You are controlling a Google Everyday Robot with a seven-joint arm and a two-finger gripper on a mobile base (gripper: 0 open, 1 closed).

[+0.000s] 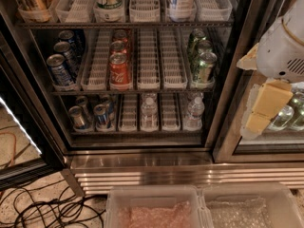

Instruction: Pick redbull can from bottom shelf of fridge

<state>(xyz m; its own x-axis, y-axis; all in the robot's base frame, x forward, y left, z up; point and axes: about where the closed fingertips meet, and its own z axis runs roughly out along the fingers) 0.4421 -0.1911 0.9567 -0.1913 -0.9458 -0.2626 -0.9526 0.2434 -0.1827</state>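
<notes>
The fridge stands with its left section open. Its bottom shelf holds white lane trays. At the left of this shelf stand slim cans; the front blue-and-silver one looks like the redbull can, with a similar can just left of it and more behind. Two water bottles stand further right on the same shelf. My gripper, white arm with yellowish ends, hangs at the right in front of the shut glass door, well right of and apart from the cans.
The shelf above carries dark-blue cans, red cola cans and green cans. The black divider post separates the open bay from the right door. Two clear plastic bins sit below. Black cables lie on the floor at left.
</notes>
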